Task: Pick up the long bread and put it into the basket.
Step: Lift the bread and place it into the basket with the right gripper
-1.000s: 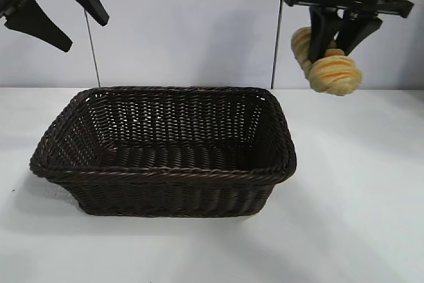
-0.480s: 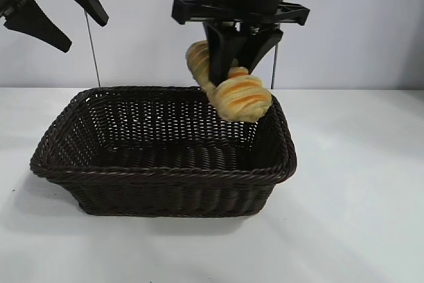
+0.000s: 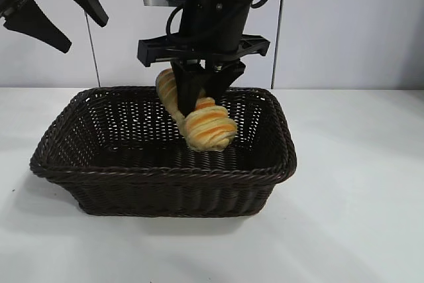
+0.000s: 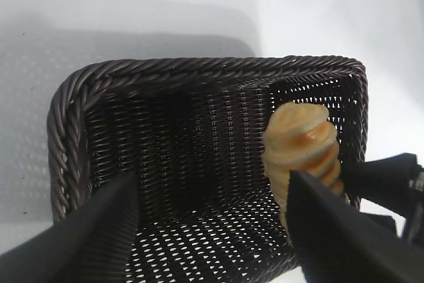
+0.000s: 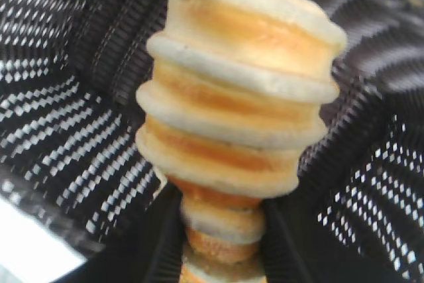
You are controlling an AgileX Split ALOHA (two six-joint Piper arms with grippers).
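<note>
White wall and white counter (image 3: 358, 183) frame the scene; the basket (image 3: 165, 171) sits on the counter at center.

The right gripper (image 3: 202, 101) hangs over the basket's interior, pointing steeply down, its jaws clamped on the bread (image 3: 199, 118) near mid-length. The bread is tilted, its lower end toward 5 o'clock, inside the rim line but apparently clear of the floor. The left gripper (image 3: 56, 11) is parked high at 10 o'clock from the basket, jaws open and empty.

Step in hand: lowering for release.
- Continue descent until the lower bread end is near or on the woven floor; a drop from height may let the loaf bounce or roll toward a wall.
- Keep the bread away from the far wall at 12 o'clock and the right wall at 3 o'clock.
- Open the jaws fully before lifting, then retract straight up so the fingers do not drag the loaf out.

Change from the earlier exterior frames: one second ago the right gripper held the bread high at 2 o'clock, outside the basket. Half a second ago it was above the far right rim. It is now lower and over the interior. Left gripper and basket are unchanged.
</note>
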